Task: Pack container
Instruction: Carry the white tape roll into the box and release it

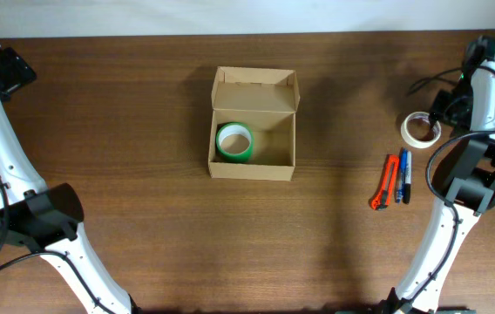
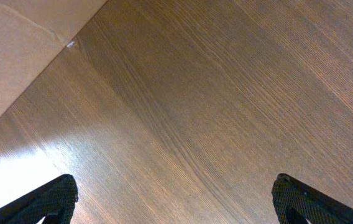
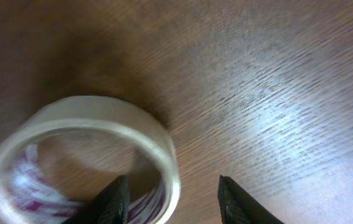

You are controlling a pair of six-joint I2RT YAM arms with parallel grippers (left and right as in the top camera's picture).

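Right fingers [image 3: 111,202] astride tape roll [image 3: 89,115] — ajar

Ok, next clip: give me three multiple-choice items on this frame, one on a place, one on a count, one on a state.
1. Where is the green tape roll?
A. on bare wood
B. inside the cardboard box, at its left
C. balanced on the lid

2. How many slim tools lie right of the box?
A. one
B. three
C. five

3. The box's flap lid is:
A. open
B. shut
C. torn off

Answers:
1 B: the roll sits within the box walls.
2 B: there is an orange utility knife, a blue pen and a black marker.
3 A: the flap stands back and the inside of the box shows.
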